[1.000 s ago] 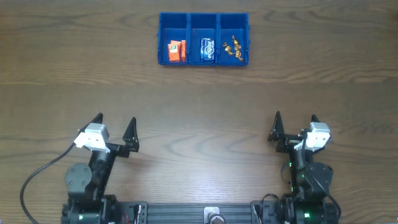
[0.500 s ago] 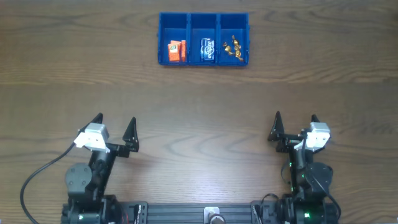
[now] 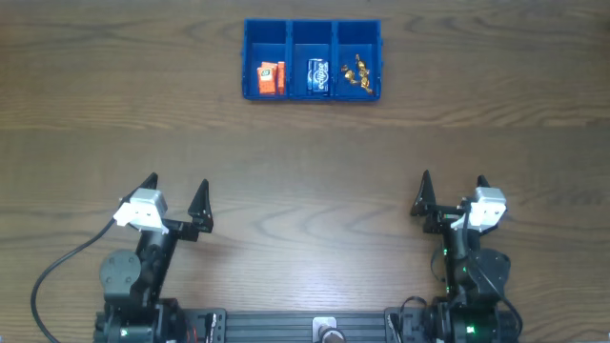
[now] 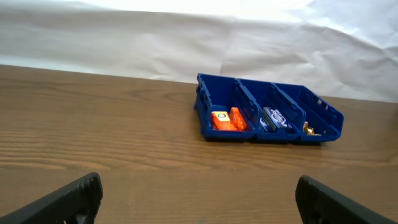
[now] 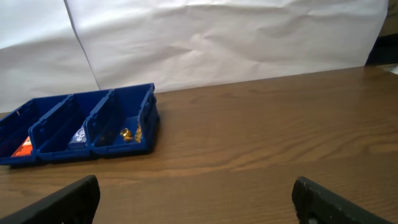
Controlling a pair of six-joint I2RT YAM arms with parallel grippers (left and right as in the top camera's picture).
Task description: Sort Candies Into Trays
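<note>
A blue three-compartment tray [image 3: 312,27] stands at the far middle of the wooden table. Its left compartment holds orange candies [image 3: 272,77], the middle one a blue-wrapped candy [image 3: 318,74], the right one gold candies [image 3: 357,73]. The tray [image 4: 268,94] appears in the left wrist view with the orange candies [image 4: 225,119], and the tray [image 5: 81,106] appears in the right wrist view with the gold candies [image 5: 129,133]. My left gripper [image 3: 176,194] stands open near the table's front left. My right gripper [image 3: 453,190] stands open near the front right. Both are far from the tray with nothing between their fingers.
A white backdrop [image 5: 217,37] rises behind the table's far edge. Bare wood lies between the grippers and the tray.
</note>
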